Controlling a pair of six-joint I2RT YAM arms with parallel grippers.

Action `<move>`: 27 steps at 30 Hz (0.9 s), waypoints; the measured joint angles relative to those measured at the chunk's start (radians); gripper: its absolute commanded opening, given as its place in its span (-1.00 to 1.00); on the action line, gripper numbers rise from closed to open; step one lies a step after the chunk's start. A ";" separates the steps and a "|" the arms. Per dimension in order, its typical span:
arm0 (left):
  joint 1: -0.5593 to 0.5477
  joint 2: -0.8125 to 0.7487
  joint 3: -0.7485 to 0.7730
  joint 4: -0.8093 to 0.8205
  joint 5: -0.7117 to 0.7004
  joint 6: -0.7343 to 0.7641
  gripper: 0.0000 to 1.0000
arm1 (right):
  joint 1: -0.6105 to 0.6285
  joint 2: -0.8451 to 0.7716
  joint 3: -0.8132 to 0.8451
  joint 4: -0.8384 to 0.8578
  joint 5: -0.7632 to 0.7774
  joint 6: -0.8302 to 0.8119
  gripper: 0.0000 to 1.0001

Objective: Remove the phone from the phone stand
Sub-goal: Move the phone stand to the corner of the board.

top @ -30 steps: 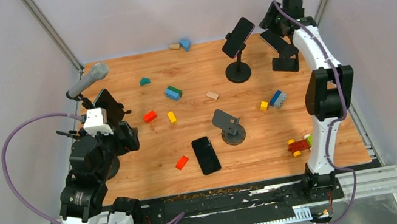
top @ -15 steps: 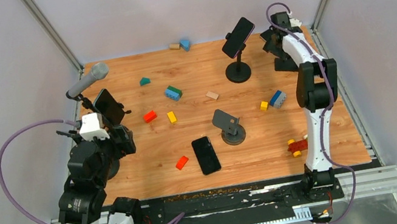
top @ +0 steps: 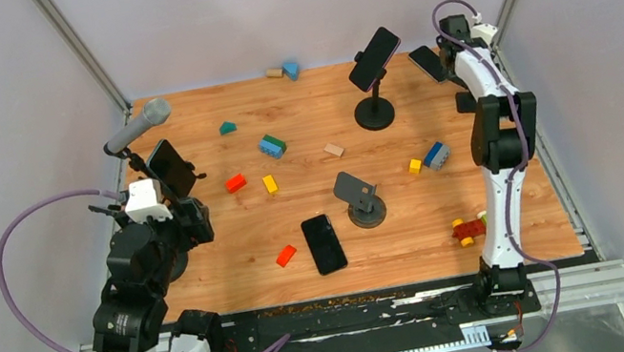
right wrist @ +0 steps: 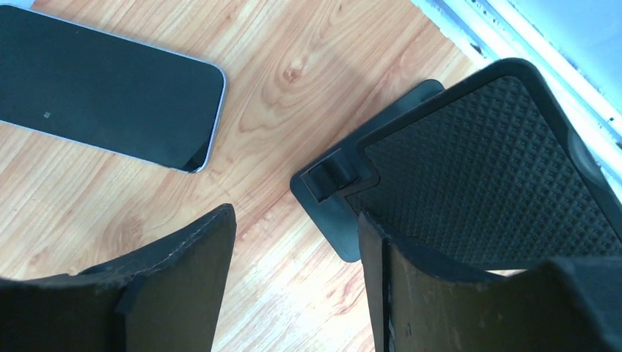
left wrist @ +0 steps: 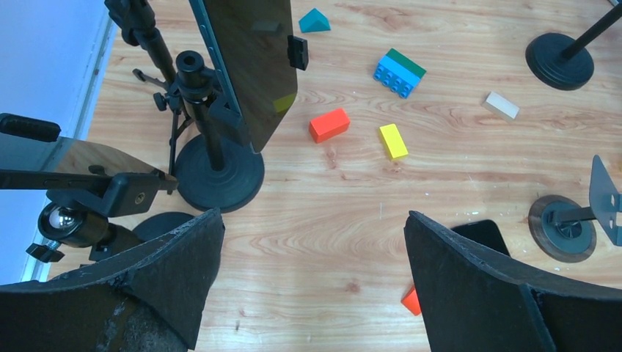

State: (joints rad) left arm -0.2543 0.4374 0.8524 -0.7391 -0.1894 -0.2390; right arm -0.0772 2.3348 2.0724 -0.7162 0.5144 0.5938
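The right pincer (right wrist: 293, 220) hangs over the far right corner of the wooden worktop (right wrist: 279, 66). Its two dark fingers (right wrist: 183, 271) are parted with nothing between them. Up and to the left of it, the black slab phone with a silver rim (right wrist: 103, 88) lies flat on the wood, screen dark, clear of the fingers. Just to the right stands the black phone stand with a diamond-textured pad (right wrist: 484, 169), its plate bare. Phone and stand do not touch. No writing can be read on either.

The left pincer (left wrist: 312, 220) is spread wide and holds nothing, high over the left side. Just beyond it is a round-based black stand carrying a dark upright phone (left wrist: 249, 66), with a grey microphone (top: 140, 126) behind.

Mid-worktop, another phone on a slender pole stand (top: 374, 58) is tilted. Nearer are an unloaded grey tilted stand (top: 359, 199) and a black phone lying flat (top: 324, 244). Scattered between are a red block (top: 235, 183), a yellow block (top: 270, 183), a blue-and-green block (top: 272, 145) and a beige block (top: 334, 149).
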 measured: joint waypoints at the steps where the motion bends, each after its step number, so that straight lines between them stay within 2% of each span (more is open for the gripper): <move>1: 0.000 -0.001 -0.003 0.003 0.000 0.001 1.00 | -0.007 0.006 0.012 -0.003 -0.005 -0.012 0.30; 3: 0.000 -0.001 -0.008 0.005 0.004 0.002 1.00 | -0.020 0.024 0.046 -0.008 -0.028 -0.057 0.39; 5: 0.000 0.000 -0.010 0.004 0.008 0.002 1.00 | -0.029 0.047 0.086 -0.006 -0.066 -0.113 0.58; 10: 0.000 0.002 -0.011 0.007 0.016 0.003 1.00 | -0.054 0.087 0.163 0.015 -0.259 -0.281 0.80; 16: 0.000 0.002 -0.016 0.019 0.024 0.006 1.00 | -0.098 0.126 0.216 0.087 -0.512 -0.376 0.83; 21: 0.000 0.006 -0.016 0.019 0.030 0.007 1.00 | -0.111 0.157 0.246 0.146 -0.581 -0.418 0.83; 27: 0.000 0.030 -0.016 0.019 0.031 0.010 1.00 | -0.110 0.174 0.252 0.195 -0.584 -0.452 0.83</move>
State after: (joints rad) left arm -0.2543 0.4671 0.8364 -0.7197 -0.1585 -0.2291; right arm -0.1875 2.5084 2.3241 -0.5217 -0.0696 0.1413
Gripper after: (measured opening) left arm 1.000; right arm 0.913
